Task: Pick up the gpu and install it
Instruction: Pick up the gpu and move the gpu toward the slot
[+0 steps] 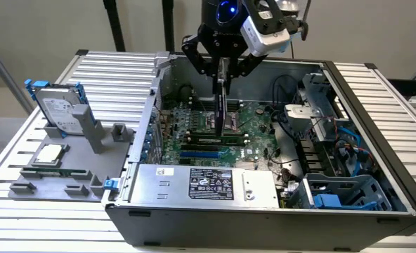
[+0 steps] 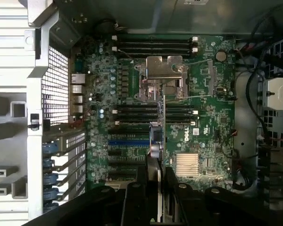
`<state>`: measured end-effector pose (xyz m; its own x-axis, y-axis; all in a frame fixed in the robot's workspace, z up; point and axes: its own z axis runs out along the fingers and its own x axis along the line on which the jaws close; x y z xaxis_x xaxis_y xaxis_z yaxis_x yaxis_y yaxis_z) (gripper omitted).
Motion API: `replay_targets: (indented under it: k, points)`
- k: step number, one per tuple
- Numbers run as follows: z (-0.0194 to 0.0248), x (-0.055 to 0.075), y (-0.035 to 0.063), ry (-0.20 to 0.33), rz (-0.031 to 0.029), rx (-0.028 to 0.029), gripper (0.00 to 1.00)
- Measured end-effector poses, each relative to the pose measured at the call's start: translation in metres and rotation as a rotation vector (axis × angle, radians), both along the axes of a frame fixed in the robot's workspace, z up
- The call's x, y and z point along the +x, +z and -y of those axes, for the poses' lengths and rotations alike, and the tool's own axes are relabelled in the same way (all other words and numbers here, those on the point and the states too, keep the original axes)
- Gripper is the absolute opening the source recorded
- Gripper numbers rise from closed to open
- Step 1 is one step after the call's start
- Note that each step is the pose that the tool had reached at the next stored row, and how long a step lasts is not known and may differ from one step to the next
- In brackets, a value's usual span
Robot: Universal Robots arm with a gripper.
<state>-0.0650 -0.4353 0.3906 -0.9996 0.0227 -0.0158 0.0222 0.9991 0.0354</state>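
While pincer [image 1: 224, 74] clamps the gpu [image 1: 224, 108], it hangs vertical.

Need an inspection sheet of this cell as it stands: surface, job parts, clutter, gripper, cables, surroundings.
Surface: slatted metal table carrying the open PC case and a grey fixture tray beside it.
Job's things: gpu held upright, edge-on, over the motherboard; whether it touches a slot cannot be told.
Clutter: hard drive with blue rails, CPU chip and RAM stick, all in the tray.
Gripper: gripper shut on the gpu, above the case opening.
Cables: blue cables and black cables inside the case, toward the exterior view's right, apart from the card.
Surroundings: plain wall, black poles behind the table.
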Motion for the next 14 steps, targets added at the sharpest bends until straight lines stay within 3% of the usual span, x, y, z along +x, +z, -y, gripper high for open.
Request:
replay_targets:
  k: [14]
  points:
    - [0.0, 0.0003, -0.0001, 0.0, -0.0017, -0.0011, 0.0]
